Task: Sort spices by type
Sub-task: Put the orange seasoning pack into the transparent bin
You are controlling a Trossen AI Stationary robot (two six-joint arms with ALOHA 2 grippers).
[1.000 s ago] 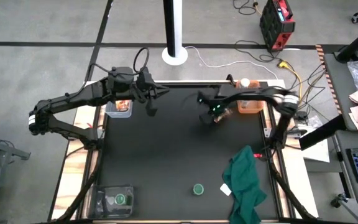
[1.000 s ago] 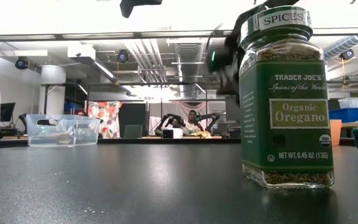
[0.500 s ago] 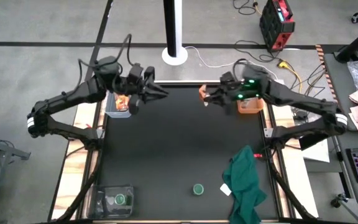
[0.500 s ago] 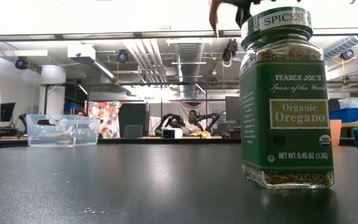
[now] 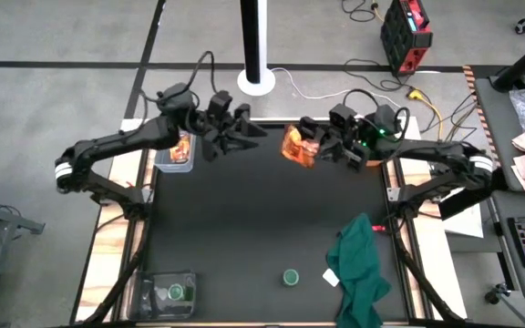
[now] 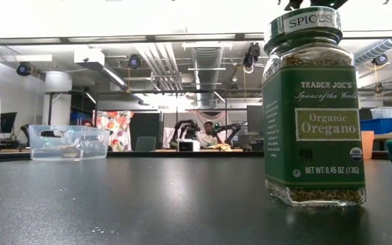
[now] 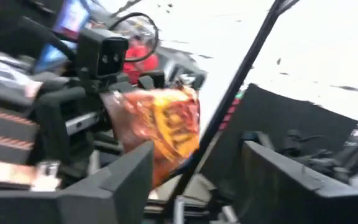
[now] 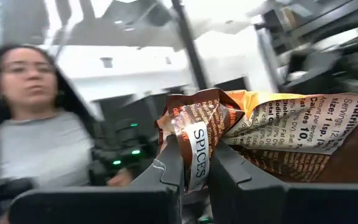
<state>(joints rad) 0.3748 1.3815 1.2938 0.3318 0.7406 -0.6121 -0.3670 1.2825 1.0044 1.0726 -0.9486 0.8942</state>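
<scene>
black table (image 5: 244,228) from above, both arms raised over its far edge. the right gripper (image 5: 310,148) is clamped on a crinkly orange-copper foil packet (image 5: 295,146), held aloft between the two arms; in the right wrist view the fingers (image 8: 166,168) pinch a fold of the packet (image 8: 253,137) with almost no gap. the left gripper (image 5: 242,135) faces it from just beside, jaws spread wide and holding nothing; the left wrist view shows the packet (image 7: 157,124) ahead of those parted fingers (image 7: 126,177).

judged step: a handover of the packet from right arm to left, probably bound for the clear bin (image 5: 175,153) at the far-left edge, where something orange already lies. to do it well, the left fingers should close on a free, flat part of the foil clear of the right fingers, and the right gripper should let go only once that grip is firm; foil crumples and slips, so a deep bite is safer than a corner.

elsewhere: an orange bin (image 5: 368,153) at the far right, largely behind the right arm; a near-left bin (image 5: 167,292) holding one green-lidded jar (image 5: 177,292); a second green-lidded jar (image 5: 290,276), labelled oregano in the low view (image 6: 314,109), standing loose near the front edge beside a dark green cloth (image 5: 361,269).

hard to make out: the contents of the far bins; the clear white-capped jars; the second packet. the low view shows neither gripper. a blurred person (image 8: 39,137) appears beyond the table in the right wrist view.
</scene>
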